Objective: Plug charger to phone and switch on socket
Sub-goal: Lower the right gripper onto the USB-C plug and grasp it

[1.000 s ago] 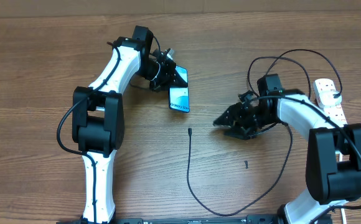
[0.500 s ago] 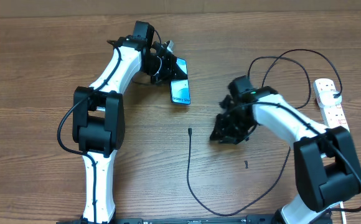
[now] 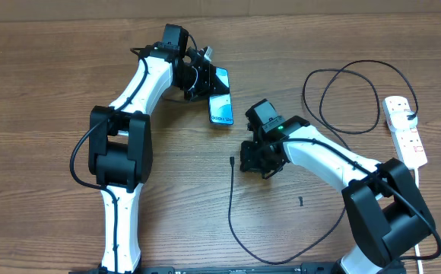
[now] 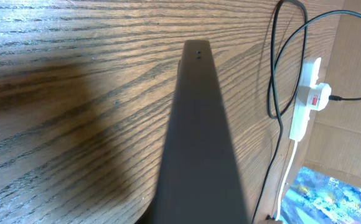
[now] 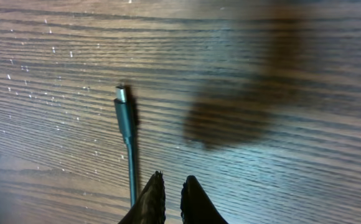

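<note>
Socket: white oblong power strip (image 3: 406,131) at the far right of the table, long axis running near to far. A white plug with a black cable sits in its far end, and the left wrist view shows a red-marked switch (image 4: 313,99). A thick white cord (image 4: 287,177) leaves its near end.

Phone: slim black-edged smartphone with a lit blue-white screen (image 3: 221,114), far centre and tilted. Its middle is clamped in the left gripper (image 3: 210,81). In the left wrist view it is only a dark slab (image 4: 196,137), and the fingers themselves are hidden.

Charger: thin black cable (image 3: 231,194). Its small plug tip (image 5: 122,94) lies loose on the wood, near of the phone and apart from it. The cable runs toward the near edge, curves right, passes behind the right arm and loops at far right.

Right gripper (image 3: 252,159) hovers just right of the plug tip. Its fingertips (image 5: 155,198) are almost together with a thin slit between them, holding nothing.

Surface: brown wood-grain table (image 3: 46,61) with a small dark speck (image 3: 300,201) near the right arm. A tan strip runs along the far edge. Something blue-white shows in the corner of the left wrist view, too blurred to identify.
</note>
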